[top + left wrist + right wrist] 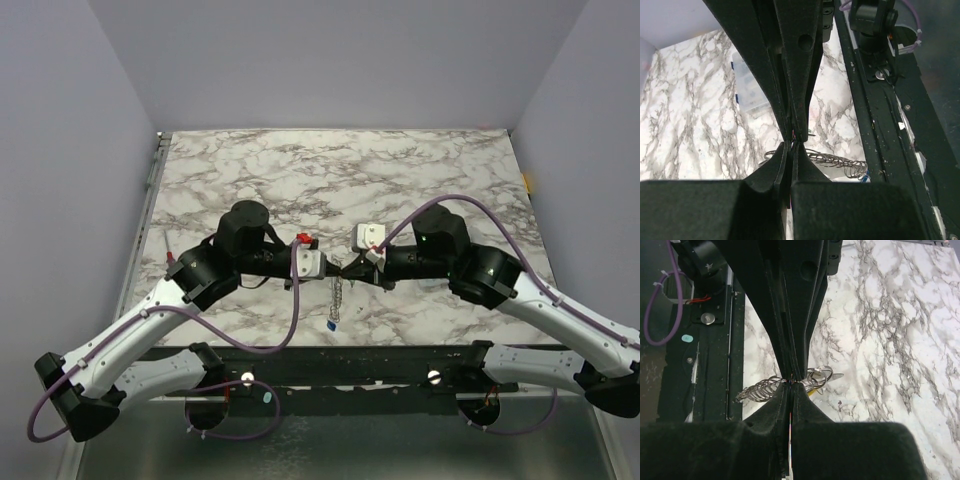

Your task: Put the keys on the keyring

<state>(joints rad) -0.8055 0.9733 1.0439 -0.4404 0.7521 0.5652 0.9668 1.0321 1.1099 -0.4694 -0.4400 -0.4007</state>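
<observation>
Keyring [819, 375] loops pinched in right hand [791, 386], left hand [791, 146] pressed shut — contents hidden (chain [837, 161] blurred)

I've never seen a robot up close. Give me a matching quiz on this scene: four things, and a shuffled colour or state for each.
Things:
1 left claw
2 cable
3 table
4 chain

Descriptions:
a purple
b silvery
c shut
d marbled white and grey

Pairs: 1-c, 2-a, 3-d, 4-b
</observation>
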